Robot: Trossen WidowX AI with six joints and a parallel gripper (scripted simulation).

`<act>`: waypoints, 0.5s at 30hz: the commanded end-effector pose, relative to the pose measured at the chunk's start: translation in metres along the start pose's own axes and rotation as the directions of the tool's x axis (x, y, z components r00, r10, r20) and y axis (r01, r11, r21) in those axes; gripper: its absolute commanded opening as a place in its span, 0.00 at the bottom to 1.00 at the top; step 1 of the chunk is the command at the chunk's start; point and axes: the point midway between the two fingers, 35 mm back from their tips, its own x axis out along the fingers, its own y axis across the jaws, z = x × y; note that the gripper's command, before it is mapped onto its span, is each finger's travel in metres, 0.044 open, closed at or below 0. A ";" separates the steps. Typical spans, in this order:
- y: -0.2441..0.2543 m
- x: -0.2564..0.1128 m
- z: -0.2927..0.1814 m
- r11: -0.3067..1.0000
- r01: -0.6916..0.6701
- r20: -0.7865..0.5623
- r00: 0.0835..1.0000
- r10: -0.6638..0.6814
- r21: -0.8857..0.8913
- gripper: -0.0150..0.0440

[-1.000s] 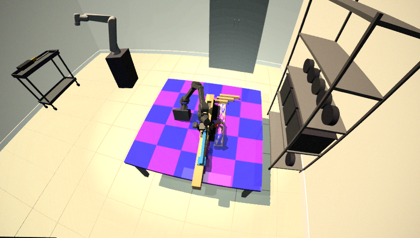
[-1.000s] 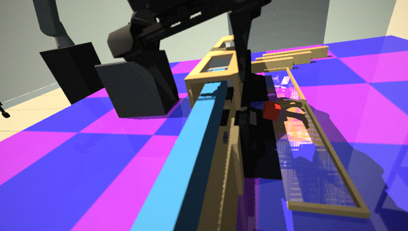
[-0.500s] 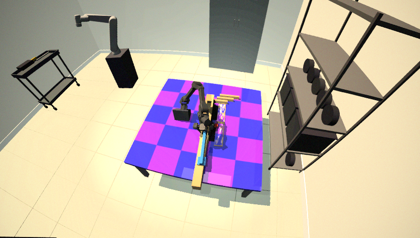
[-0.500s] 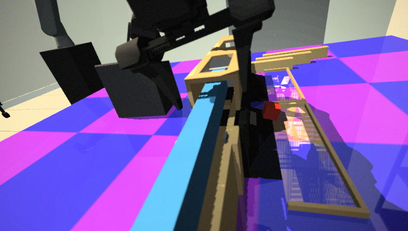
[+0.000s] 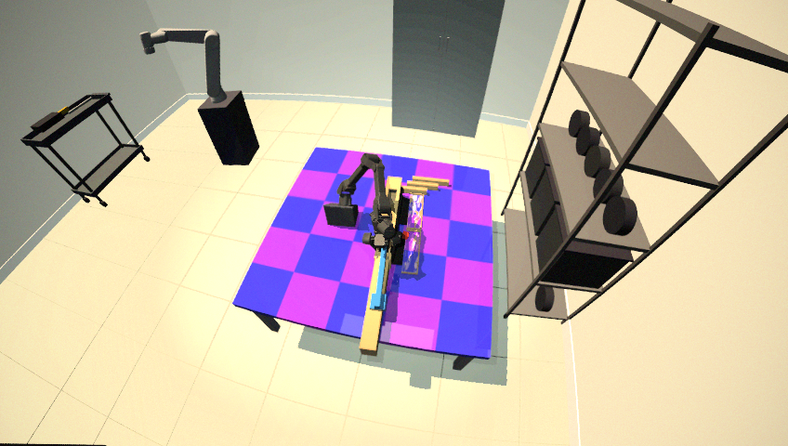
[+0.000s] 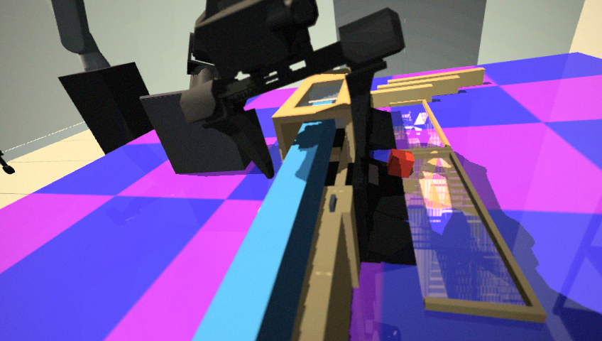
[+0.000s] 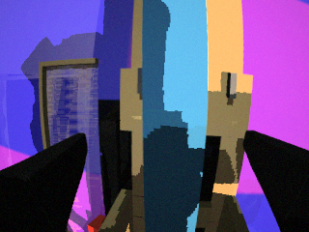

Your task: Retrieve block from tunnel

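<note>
The gripper is spread wide around the blue bar, holding nothing.

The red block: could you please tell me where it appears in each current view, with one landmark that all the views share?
Top: the red block, just right of the gripper.
Exterior: right of centre.
Wrist: bottom edge, left of centre, cut off.
Shared landmark: the long blue bar.

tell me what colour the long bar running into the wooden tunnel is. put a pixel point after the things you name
Light blue (image 6: 253, 211), clearest in the exterior view.
</note>
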 end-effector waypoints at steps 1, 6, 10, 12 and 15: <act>0.000 0.000 0.000 1.000 -0.001 0.000 1.000 0.001 0.000 0.91; 0.000 0.000 0.000 1.000 -0.001 0.000 1.000 0.001 0.000 0.69; 0.000 0.000 0.000 1.000 -0.001 0.000 1.000 0.001 0.000 0.51; 0.000 0.000 0.000 1.000 -0.001 0.000 1.000 0.001 0.000 0.42; 0.000 0.000 0.000 1.000 -0.001 0.000 1.000 0.001 0.000 0.32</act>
